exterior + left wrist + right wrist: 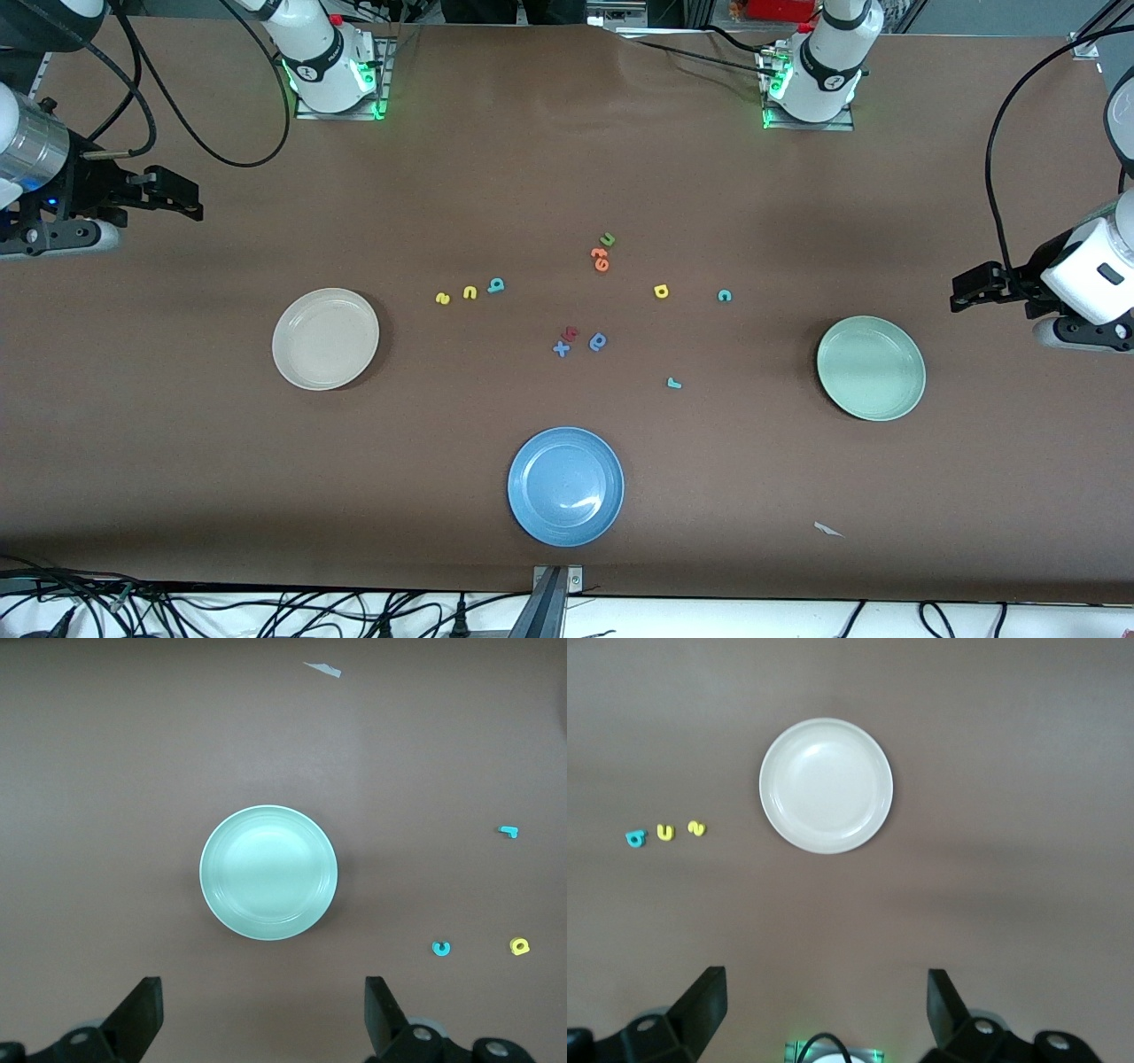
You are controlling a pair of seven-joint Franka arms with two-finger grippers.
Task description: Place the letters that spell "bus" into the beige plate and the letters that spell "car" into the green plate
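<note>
Both claws cut off at frame edges, w/ fingers spread.

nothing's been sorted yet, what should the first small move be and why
Probably the right gripper, open and up at its end of the table, should come down over the yellow s. Of the s, u, b row it lies closest to the beige plate, which holds nothing. The left gripper waits open above the green plate.

A brown table [532,159] under even light, with tangled black cables [266,611] along its near edge.
</note>
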